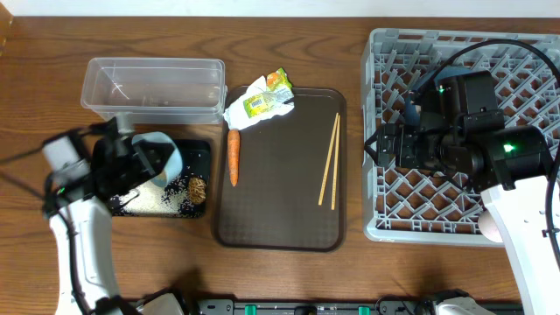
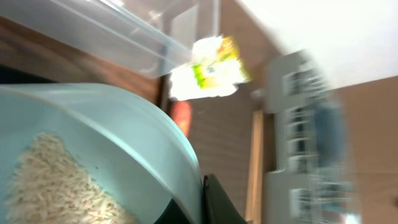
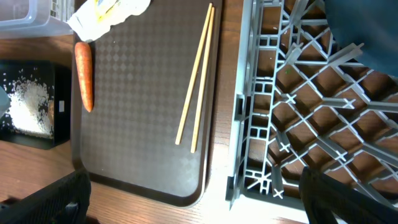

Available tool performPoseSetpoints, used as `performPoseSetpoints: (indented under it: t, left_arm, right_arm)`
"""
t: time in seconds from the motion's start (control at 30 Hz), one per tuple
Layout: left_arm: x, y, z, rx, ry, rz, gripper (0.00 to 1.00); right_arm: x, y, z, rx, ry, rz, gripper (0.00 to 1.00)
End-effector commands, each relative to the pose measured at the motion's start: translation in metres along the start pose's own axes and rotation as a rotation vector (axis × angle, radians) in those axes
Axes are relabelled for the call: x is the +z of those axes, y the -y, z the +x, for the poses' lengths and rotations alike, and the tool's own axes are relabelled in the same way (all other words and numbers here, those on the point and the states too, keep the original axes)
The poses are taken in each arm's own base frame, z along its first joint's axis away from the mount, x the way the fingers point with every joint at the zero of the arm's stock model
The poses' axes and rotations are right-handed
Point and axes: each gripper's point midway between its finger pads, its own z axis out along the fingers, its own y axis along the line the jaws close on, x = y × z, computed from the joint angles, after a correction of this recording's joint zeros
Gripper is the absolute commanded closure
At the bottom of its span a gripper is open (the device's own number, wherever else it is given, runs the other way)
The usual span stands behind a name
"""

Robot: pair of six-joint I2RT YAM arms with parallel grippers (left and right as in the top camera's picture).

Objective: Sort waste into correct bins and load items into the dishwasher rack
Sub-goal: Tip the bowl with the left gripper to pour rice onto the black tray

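My left gripper [image 1: 144, 166] is shut on the rim of a light blue cup [image 1: 162, 157], which is tilted over the black tray [image 1: 203, 153]. White rice [image 2: 50, 180] lies inside the cup [image 2: 112, 124], and one finger [image 2: 217, 202] shows outside its wall. More rice [image 1: 162, 197] and a brown scrap [image 1: 198, 188] lie in the black tray. The carrot [image 1: 234, 156], the wrapper with the napkin [image 1: 260, 101] and the chopsticks [image 1: 330, 159] lie on the brown tray [image 1: 280, 219]. My right gripper [image 3: 199, 205] hangs open and empty over the left edge of the grey rack [image 1: 525, 83].
The clear tub [image 1: 153, 87] stands behind the black tray. A dark blue bowl [image 3: 367, 31] sits in the rack under my right arm. A pale round item [image 1: 490, 226] shows at the rack's front right.
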Motion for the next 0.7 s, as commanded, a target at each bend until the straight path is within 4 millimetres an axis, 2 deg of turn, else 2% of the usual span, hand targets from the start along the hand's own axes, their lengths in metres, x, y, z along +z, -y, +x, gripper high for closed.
performPoseSetpoints:
  t: [0.0,0.03,0.07,0.2,0.3,0.57,0.63,0.67]
  left_arm:
    - [-0.021,0.028,0.008,-0.068,0.027,0.387,0.94]
    - [-0.027,0.028,0.009,-0.064,0.046,0.455,0.94]
    - [-0.029,0.021,0.01,-0.091,0.061,0.473,0.94]
    - [-0.026,-0.01,0.024,-0.173,0.095,0.451,0.94]
    - [-0.023,-0.022,0.029,-0.216,0.095,0.448,0.94]
    - [-0.022,-0.025,0.027,-0.173,0.107,0.445,0.94]
    - [-0.022,-0.025,0.025,-0.221,0.097,0.448,0.94]
    - [-0.022,-0.025,0.025,-0.155,0.112,0.444,0.94]
  right_arm:
    - [-0.002,-0.005,-0.002,-0.024,0.007,-0.011,0.01]
    - [-0.002,-0.005,-0.002,-0.024,0.01,-0.012,0.01]
    - [-0.002,-0.005,-0.003,-0.025,0.012,-0.013,0.01]
    - [-0.002,-0.005,-0.003,-0.025,0.014,-0.013,0.01]
    - [-0.002,-0.005,-0.003,-0.025,0.013,-0.013,0.01]
    - [-0.002,-0.006,-0.004,-0.026,0.017,-0.014,0.01]
    - [-0.002,-0.006,-0.005,-0.027,0.021,-0.016,0.01]
    - [-0.002,-0.006,-0.005,-0.027,0.021,-0.016,0.01]
